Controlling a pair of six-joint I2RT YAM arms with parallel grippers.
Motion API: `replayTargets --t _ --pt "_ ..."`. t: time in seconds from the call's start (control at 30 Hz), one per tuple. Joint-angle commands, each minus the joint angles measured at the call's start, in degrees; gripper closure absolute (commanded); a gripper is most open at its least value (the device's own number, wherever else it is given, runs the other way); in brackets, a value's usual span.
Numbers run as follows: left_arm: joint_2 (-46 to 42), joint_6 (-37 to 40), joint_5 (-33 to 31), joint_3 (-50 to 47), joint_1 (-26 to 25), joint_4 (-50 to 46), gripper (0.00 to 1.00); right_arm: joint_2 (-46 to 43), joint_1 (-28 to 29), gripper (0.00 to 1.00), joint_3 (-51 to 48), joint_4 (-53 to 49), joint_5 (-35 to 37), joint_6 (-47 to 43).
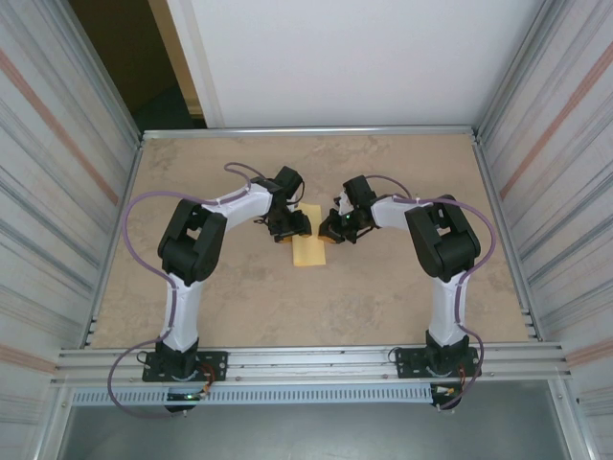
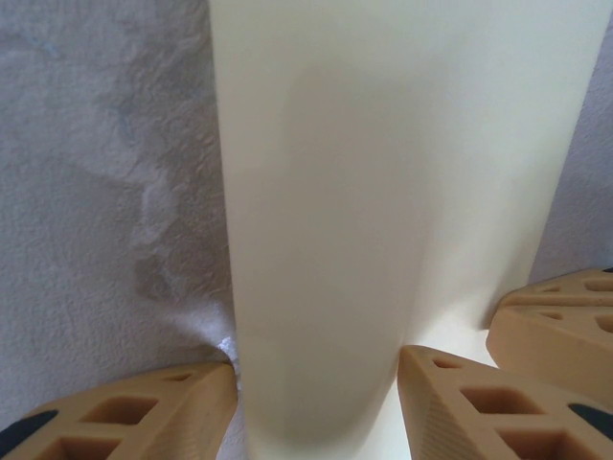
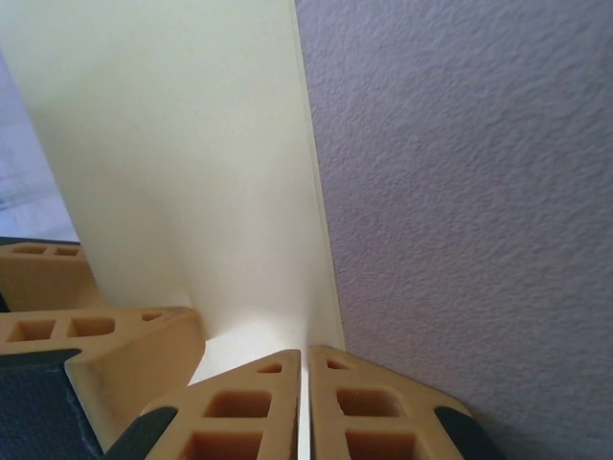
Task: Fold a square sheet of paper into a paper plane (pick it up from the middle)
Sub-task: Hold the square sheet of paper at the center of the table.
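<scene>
Where the two arms meet at the middle of the bench, the square sheet of paper lies folded down to a narrow yellow strip, long axis running near to far. Top view: the left of its mid part is hidden under the left wrist, the near end sticks out free toward the arm bases, and a sliver shows on the far side. The left jaws reach in from the left and the right jaws from the right, tips close together over the strip.

Left wrist view: the paper fills the whole gap between the left jaws. One tan finger touches its left edge, the other is over its middle. The jaws stand about half apart, over the left part of the strip. The paper bows between them, surface rounded. The right arm's fingers sit just beside, at the paper's right edge.

Right wrist view: the right jaws are nearly closed, fingers almost touching, with a thin pale slit between them and the paper's edge pinched in it. From that pinch the sheet runs away from the camera, a crease line along its right side. It looks raised off the bench there, but how steeply I cannot tell. The left arm's fingers sit just to the left, against the same paper.

The bench surface is beige, mottled and textured. The arm bases are bolted to an aluminium rail at the near edge.
</scene>
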Motion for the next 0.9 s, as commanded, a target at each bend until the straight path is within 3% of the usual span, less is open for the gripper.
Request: replayTargets --t 0.0,0.13,0.47,0.73,0.87 --pt "12.5 0.2 -3.4 -6.6 -1.4 2.0 0.48 2.6 0.4 0.89 0.7 -5.2 2.3 -2.1" --pt "9.4 0.8 -1.9 -6.0 -0.6 1.9 0.47 3.6 0.4 0.91 1.0 -8.8 5.3 -3.3" --pt "-12.9 3.5 -4.4 -5.1 4.0 4.9 0.46 6.2 0.6 0.94 1.4 -12.8 10.1 -4.5" --pt "-19.2 0.0 9.3 -12.3 3.8 18.8 0.6 7.0 0.9 0.99 1.2 -13.3 11.6 -3.9" --pt "-16.6 -1.5 16.0 -12.9 1.6 25.0 0.72 7.4 0.8 1.0 1.1 -13.3 12.2 -3.7"
